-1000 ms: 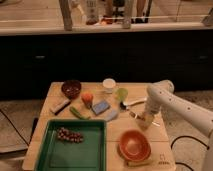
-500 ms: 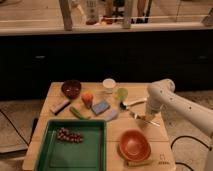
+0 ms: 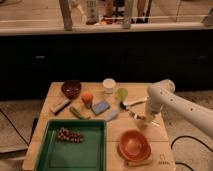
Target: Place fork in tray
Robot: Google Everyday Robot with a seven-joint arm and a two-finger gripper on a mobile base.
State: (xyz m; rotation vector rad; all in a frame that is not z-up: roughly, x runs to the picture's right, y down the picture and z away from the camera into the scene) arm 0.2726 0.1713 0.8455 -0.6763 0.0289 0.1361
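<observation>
Two risks: gripper (image 3: pixel 145 119) is down at fork (image 3: pixel 136 115), right of centre on surface (image 3: pixel 114 131), well apart from tray (image 3: pixel 50 152). Can't tell if it's closed. Thin fork may slip or clip bowl (image 3: pixel 134 144) en route.

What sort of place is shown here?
Probably a kitchen-style test area: a wooden table holds a green tray, an orange bowl and a fork. The gripper hangs low over the table's right side, by the fork.

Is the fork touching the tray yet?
Apart. The camera view shows the fork at the gripper, with bare tabletop between it and the tray.
</observation>
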